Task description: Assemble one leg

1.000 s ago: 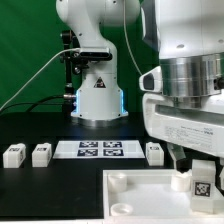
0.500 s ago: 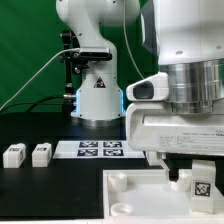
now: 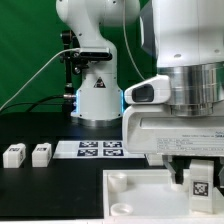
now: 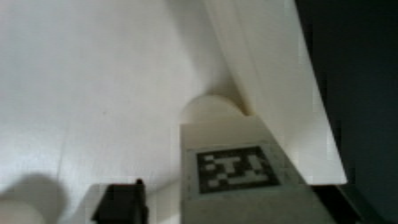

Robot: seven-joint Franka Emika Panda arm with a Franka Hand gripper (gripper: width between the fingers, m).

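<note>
My gripper (image 3: 197, 186) is closing on a leg (image 3: 197, 180), a small white block with a square marker tag. The leg is at the near right part of the large white tray-like piece (image 3: 135, 197). In the wrist view the leg (image 4: 233, 160) lies between my dark fingers (image 4: 121, 203), over the tray's white floor (image 4: 107, 90) and close to its raised rim (image 4: 276, 90). Whether the leg touches the tray cannot be told. Two more legs (image 3: 14, 155) (image 3: 41, 154) stand on the black table at the exterior view's left.
The marker board (image 3: 100, 149) lies flat on the table behind the tray. My own white robot base (image 3: 97, 95) stands at the back before a green backdrop. My own wrist and hand (image 3: 185, 120) fill the exterior view's right and hide what is behind.
My hand has turned and now hides most of the leg that stood just right of the marker board. The leg between my fingers has stayed in almost the same spot over the tray.
</note>
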